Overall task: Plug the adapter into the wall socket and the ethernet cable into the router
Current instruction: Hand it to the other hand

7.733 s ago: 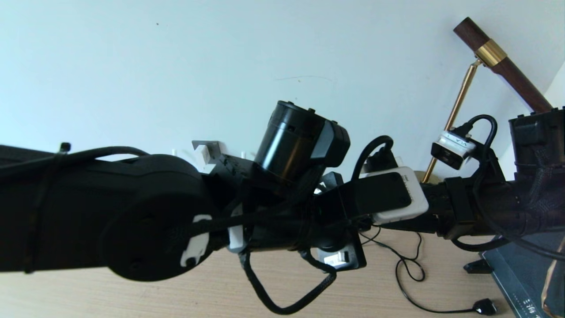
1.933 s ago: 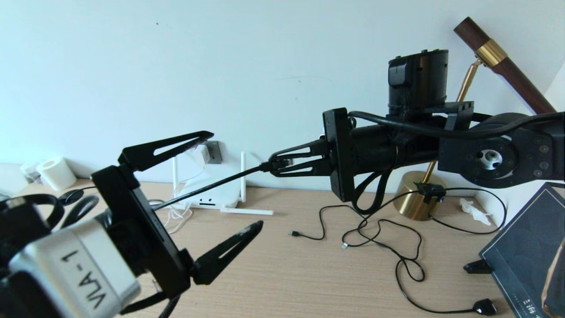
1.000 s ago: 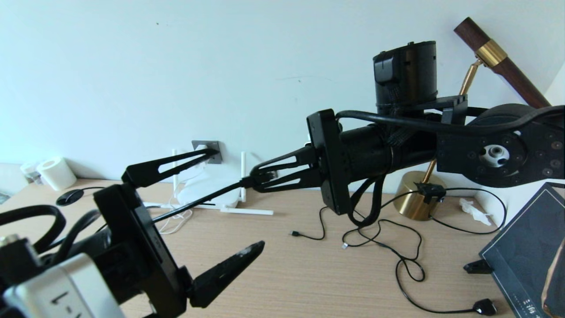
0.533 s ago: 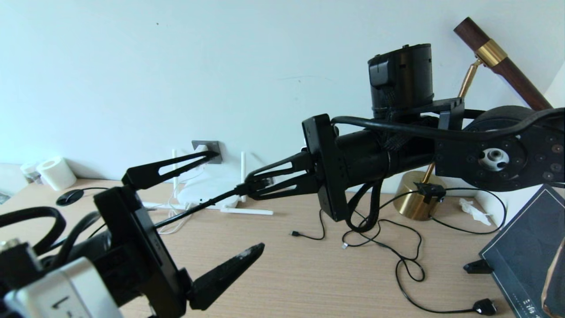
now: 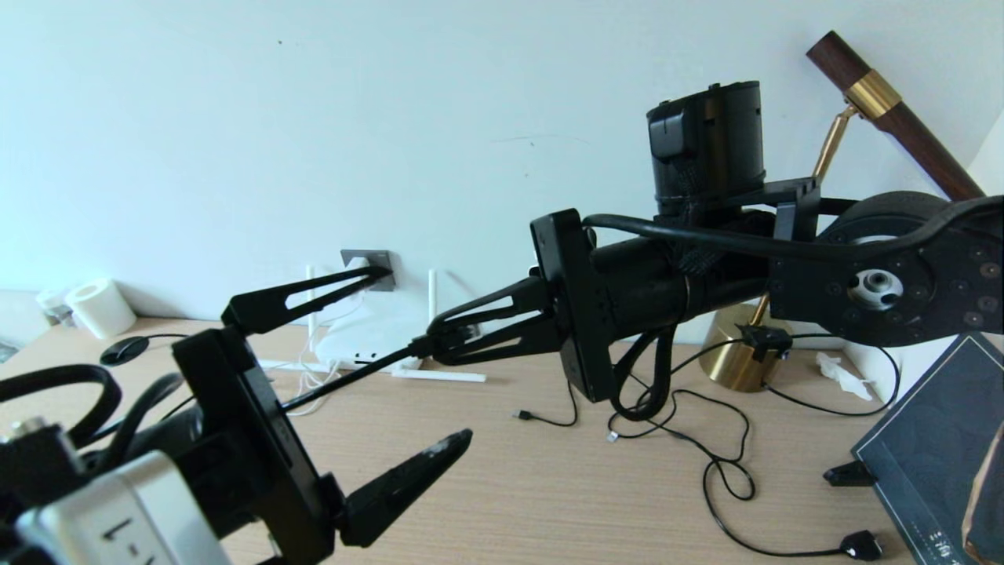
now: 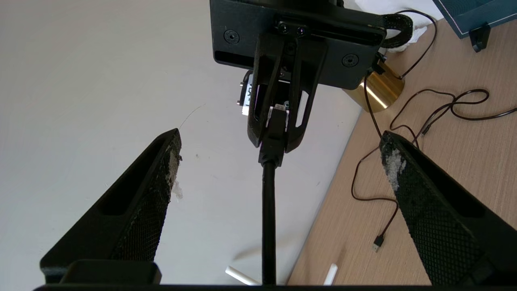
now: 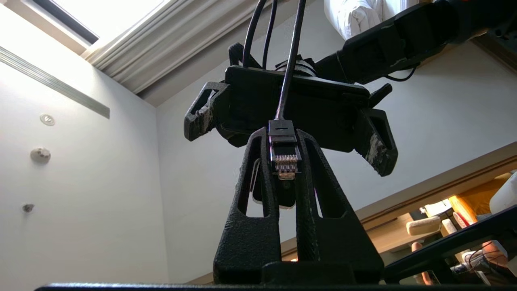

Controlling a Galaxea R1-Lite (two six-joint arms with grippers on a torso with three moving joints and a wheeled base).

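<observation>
While my right tool (image 5: 439, 344) stays clamped on the plug of the ethernet cable (image 5: 345, 380), in mid-air between my two arms, the taut cable could twist the plug and jam it at the port. My left tool (image 5: 353, 392), nearer me than the router, gapes apart, empty. I count one router, one wall socket (image 5: 376, 260) above it, one adapter (image 5: 357, 271) there.
</observation>
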